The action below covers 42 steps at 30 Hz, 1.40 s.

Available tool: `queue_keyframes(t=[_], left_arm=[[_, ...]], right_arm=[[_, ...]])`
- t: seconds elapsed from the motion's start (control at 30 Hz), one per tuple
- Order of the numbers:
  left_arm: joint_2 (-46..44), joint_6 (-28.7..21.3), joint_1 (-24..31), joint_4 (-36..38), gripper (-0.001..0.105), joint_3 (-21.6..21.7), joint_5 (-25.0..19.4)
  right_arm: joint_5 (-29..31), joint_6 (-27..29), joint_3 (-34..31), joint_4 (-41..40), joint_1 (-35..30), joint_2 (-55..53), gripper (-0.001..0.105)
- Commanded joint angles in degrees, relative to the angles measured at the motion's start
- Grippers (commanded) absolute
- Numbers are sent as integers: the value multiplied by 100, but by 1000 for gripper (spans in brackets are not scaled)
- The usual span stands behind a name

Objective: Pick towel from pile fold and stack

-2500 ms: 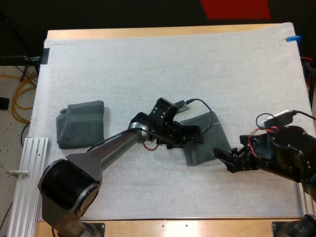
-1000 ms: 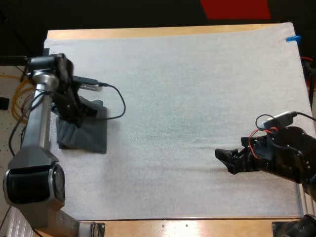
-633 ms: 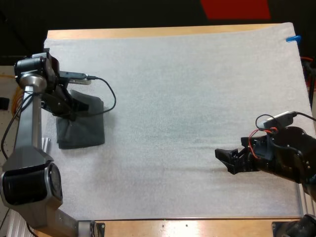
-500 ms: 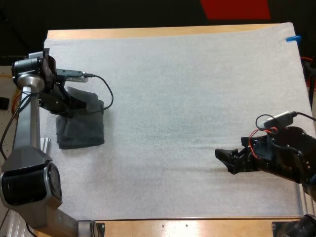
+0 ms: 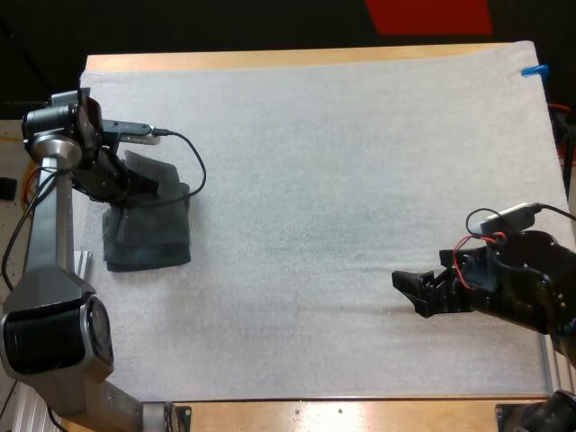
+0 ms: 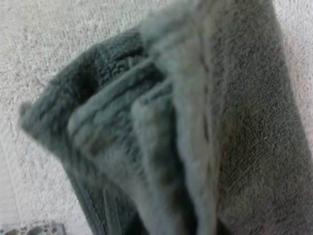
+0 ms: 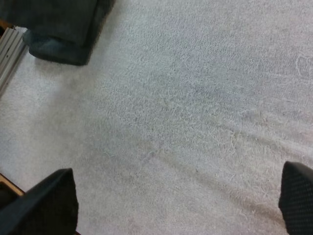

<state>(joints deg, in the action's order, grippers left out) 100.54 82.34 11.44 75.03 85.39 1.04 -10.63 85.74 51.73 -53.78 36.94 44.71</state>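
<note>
A stack of folded dark grey-green towels [image 5: 146,229] lies at the left side of the white mat [image 5: 315,180]. My left gripper [image 5: 135,184] holds the top towel up above the stack's far end, where the towel's folded layers [image 6: 195,122] bunch up close under the wrist camera. My right gripper [image 5: 409,290] hovers high over bare mat at the right, open, with its fingers [image 7: 49,200] wide apart and nothing between them. From the right wrist the towel stack [image 7: 63,24] shows far off across the mat.
An aluminium rail [image 7: 10,49] runs along the mat's left edge beside the stack. The wooden table edge [image 5: 297,58] borders the far side of the mat.
My left arm carried the folded towel from mid-mat over to the stack at the left. In the last half second it shifted only slightly. The right arm stayed still.
</note>
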Motion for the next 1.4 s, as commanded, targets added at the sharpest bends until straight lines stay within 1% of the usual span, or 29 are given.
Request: queue_keyframes(t=[0.0, 0.07, 0.1, 0.13, 0.2, 0.4, 0.57, 0.6, 0.67, 0.77, 0.83, 0.9, 1.0, 1.07, 1.17, 1.27, 1.37], left_arm=[[-76, -33, -3, -15, 31, 24, -133], [-76, -33, -3, -6, 37, 24, -321], [-76, -33, -3, 2, 39, 24, -506], [-76, -33, -3, 2, 40, 24, -639], [-94, -8, -3, -14, 40, 24, -733], [-284, 130, -19, -24, 40, 44, -685], [-345, 265, -19, 92, 40, -10, -264], [-330, 272, -19, 69, 40, -83, -120], [-320, 272, -19, -10, 40, -227, -43], [-319, 320, -19, -235, 40, -631, -33], [-319, 361, -19, -494, 40, -972, -33], [-319, 506, -19, -840, 40, -1332, -33], [-303, 636, -19, -1041, 40, -1658, -33], [-302, 635, -19, -1040, 40, -1744, -33], [-331, 635, -36, -925, 39, -1664, -33], [-505, 635, -94, -835, 39, -1407, -27], [-855, 635, -225, -830, 39, -1061, -28]], right_arm=[[32, 70, 58, -12, -7, -30, 81], [32, 70, 58, -12, -7, -30, 81], [32, 70, 58, -12, -7, -30, 81], [32, 70, 58, -12, -7, -30, 81], [32, 70, 58, -12, -7, -30, 81], [32, 70, 58, -12, -7, -30, 81], [32, 70, 58, -12, -7, -30, 81], [32, 70, 58, -12, -7, -30, 81], [32, 70, 58, -1, -7, -30, 81], [32, 60, 58, -1, -7, -30, 81], [32, 60, 58, -1, -7, -30, 81], [32, 60, 58, -1, -7, -30, 81], [32, 60, 58, -1, -7, -30, 81], [32, 60, 58, -1, -7, -30, 81], [32, 60, 58, -1, -7, -30, 81], [32, 60, 58, -1, -7, -30, 81], [17, 60, 58, -1, -7, -30, 81]])
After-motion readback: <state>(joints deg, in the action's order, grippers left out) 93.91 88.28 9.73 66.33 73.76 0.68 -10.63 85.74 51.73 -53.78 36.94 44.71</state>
